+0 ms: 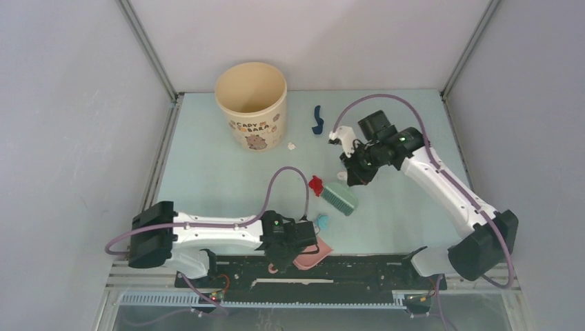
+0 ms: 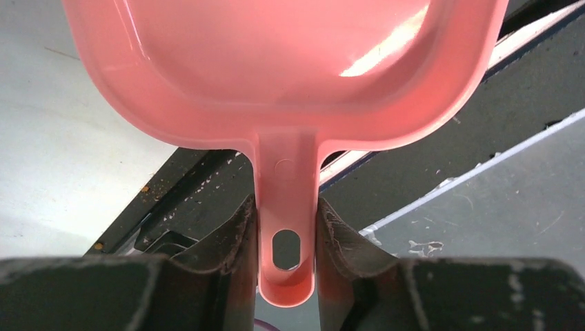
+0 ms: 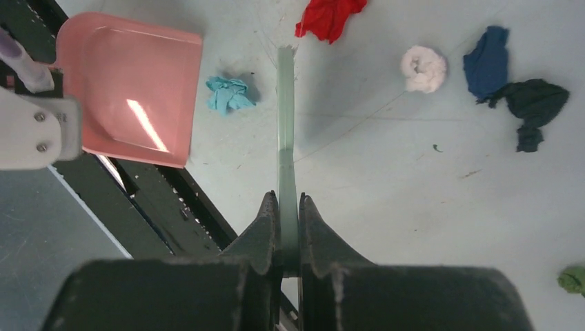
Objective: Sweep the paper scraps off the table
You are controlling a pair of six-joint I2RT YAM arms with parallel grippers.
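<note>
Paper scraps lie on the mint table point(image 1: 207, 172): a red one point(image 1: 316, 185) at the brush's tip, a teal one point(image 1: 322, 222) just in front of the dustpan, a white one point(image 1: 291, 146) and a navy one point(image 1: 317, 119) near the cup. In the right wrist view I see the red scrap point(image 3: 330, 15), teal point(image 3: 230, 94), white point(image 3: 424, 68), navy point(image 3: 487, 61), a dark one point(image 3: 532, 103) and a green one point(image 3: 572, 279). My left gripper point(image 2: 286, 231) is shut on the pink dustpan's handle point(image 2: 286, 186). My right gripper point(image 3: 288, 207) is shut on the grey-green hand brush point(image 3: 286, 138).
A cream cup point(image 1: 250, 103) stands at the back left. The pink dustpan point(image 1: 312, 254) lies at the near edge, partly over the black rail point(image 1: 359, 265). The brush head point(image 1: 339, 196) is held above mid-table. Grey walls enclose the table on three sides.
</note>
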